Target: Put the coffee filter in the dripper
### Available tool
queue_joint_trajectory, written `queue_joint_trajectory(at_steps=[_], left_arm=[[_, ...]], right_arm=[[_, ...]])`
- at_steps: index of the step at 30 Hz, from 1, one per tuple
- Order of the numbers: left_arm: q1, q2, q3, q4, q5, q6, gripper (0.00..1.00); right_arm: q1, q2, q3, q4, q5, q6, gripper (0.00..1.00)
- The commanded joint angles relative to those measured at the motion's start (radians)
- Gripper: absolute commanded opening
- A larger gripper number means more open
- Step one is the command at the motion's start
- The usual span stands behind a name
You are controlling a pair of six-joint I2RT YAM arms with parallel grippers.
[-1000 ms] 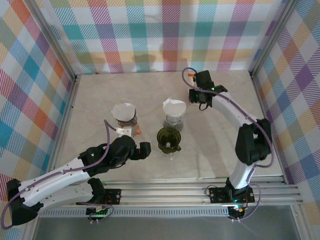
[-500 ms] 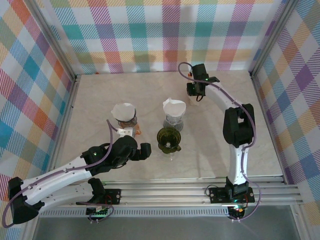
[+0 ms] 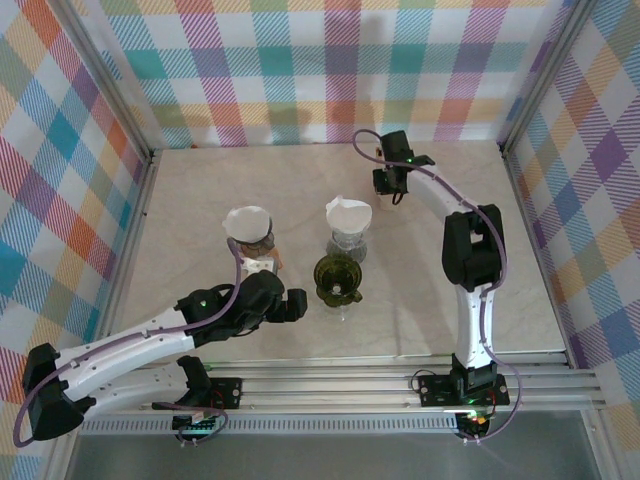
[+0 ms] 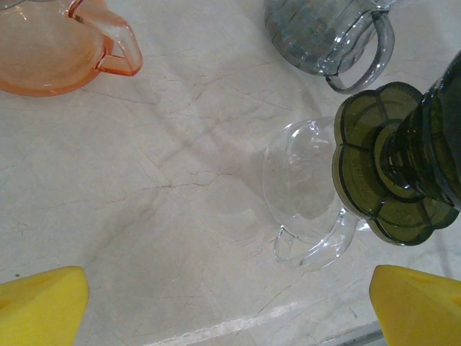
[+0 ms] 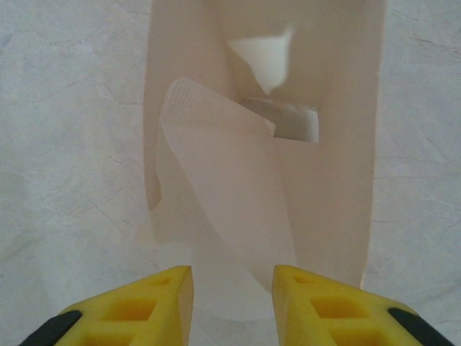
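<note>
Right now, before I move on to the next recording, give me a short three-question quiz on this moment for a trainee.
1. True or false: the green dripper has nothing in it.
2. How do the jaws of the left gripper stand? A) wide open, gripping nothing; B) shut on the green dripper; C) shut on a handle.
3. What lies in the gap at the right gripper?

Key: 1 true. 2 A. 3 the lower edge of a paper filter.
</note>
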Motion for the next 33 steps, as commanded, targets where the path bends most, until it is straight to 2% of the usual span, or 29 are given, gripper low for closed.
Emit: queue_joint_trajectory(at_steps=[1,4,8,15,26,33], left_arm=[[0.013,0.004,0.009,0.015,0.012,-0.014,1.0],[0.013,0.0,0.006,0.014,0.012,-0.017,1.0],[0.013,-0.002,0.002,0.011,0.01,-0.023,1.0],[0.013,-0.009,-0.02,0.022,0.019,-0.034,1.0],[0.013,-0.067,-0.047,0.028,0.035,-0.045,1.0],[0.013,-0.099,-0.065,0.022,0.052,-0.036,1.0]], right_arm=[[-0.009,0.029,0.014,0.012,0.019,-0.019,0.31],[-0.008,0.027,0.002,0.029,0.021,-0.025,0.21],[-0.008,0.006,-0.033,0.058,0.034,-0.023,0.0],[-0.005,-0.134,-0.153,0.142,0.031,0.008,0.0],[0.003,-0.392,-0.331,0.09,0.017,0.104,0.0],[0.025,-0.682,-0.519,0.052,0.021,0.155,0.0]])
